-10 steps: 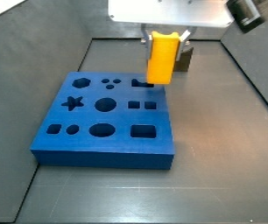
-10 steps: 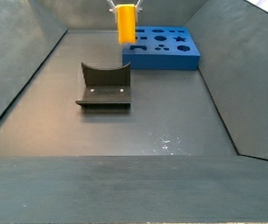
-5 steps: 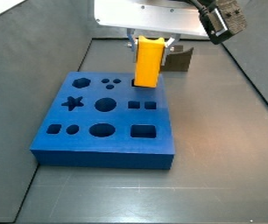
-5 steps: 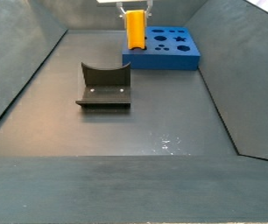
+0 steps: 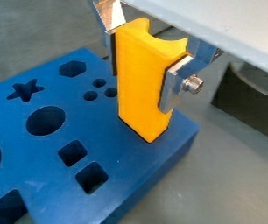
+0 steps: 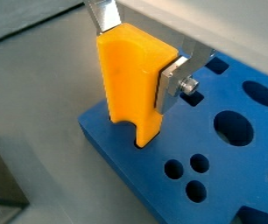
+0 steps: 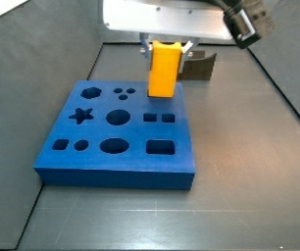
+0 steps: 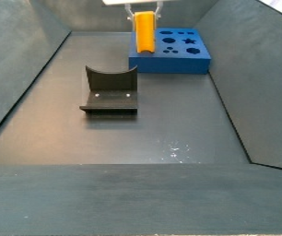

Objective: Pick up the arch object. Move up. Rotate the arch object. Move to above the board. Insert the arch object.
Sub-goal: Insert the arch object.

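1. Wrist view: the gripper (image 5: 144,61) pinches the arch object (image 5: 144,85) by its upper part, silver fingers (image 5: 179,80) flat on its two sides. The block hangs upright over the board (image 5: 54,149), its lower end near the board's edge. It looks clear of the surface, but I cannot tell contact for sure.

2. Wrist view: same grip from the opposite side. The gripper (image 6: 139,54) is pressed onto the arch object (image 6: 131,81), and the notch in the block's lower end points down at the board (image 6: 213,175). The block sits over the board's corner region, with round holes further along.

3. Side view: compared with a second ago the gripper (image 7: 168,44) and arch object (image 7: 164,71) are further left and lower; over the last half second almost nothing has moved. The block now hangs above the far edge of the board (image 7: 114,137), covering the arch-shaped hole area. The fixture (image 7: 200,65) stands just behind it.

4. Side view: the gripper (image 8: 144,12) holds the arch object (image 8: 144,32) upright at the near-left end of the board (image 8: 174,53). The fixture (image 8: 109,90) is well apart on the floor, empty.

5. Meaning, as a judgement: picking up, lifting and rotating look done, and the move to above the board is about finished. Insertion remains. The next step likely needs a straight descent with the block lined up on its hole; a small offset could catch it on the rim.
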Robot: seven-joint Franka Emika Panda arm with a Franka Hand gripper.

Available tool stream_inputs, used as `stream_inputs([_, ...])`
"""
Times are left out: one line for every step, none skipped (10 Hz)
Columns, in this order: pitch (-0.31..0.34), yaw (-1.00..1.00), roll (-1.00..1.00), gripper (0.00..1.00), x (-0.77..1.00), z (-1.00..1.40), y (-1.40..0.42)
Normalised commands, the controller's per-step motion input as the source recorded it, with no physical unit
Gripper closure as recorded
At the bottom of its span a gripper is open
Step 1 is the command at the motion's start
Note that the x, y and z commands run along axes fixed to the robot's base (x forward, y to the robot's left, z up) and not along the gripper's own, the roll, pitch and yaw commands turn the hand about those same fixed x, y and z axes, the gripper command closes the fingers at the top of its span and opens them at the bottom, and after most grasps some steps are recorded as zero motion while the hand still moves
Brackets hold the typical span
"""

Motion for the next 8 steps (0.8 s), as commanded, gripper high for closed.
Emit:
stream_inputs([-0.036,0.11,0.00,1.00,0.12,-0.53,0.00])
stream_inputs([-0.020,0.00,-0.02,1.00,0.24,-0.56,0.00])
stream_inputs([-0.007,-0.11,-0.03,1.00,0.27,-0.59,-0.03])
stream_inputs([0.000,-0.15,-0.02,1.00,0.28,-0.57,-0.01])
stream_inputs([0.000,-0.15,0.00,1.00,0.21,-0.53,0.00])
stream_inputs([0.000,-0.15,0.00,1.00,0.13,-0.37,0.00])
stream_inputs([-0.023,-0.07,-0.13,1.00,0.00,-0.07,0.08])
stream_inputs([0.000,0.00,0.00,1.00,0.00,0.00,0.00])
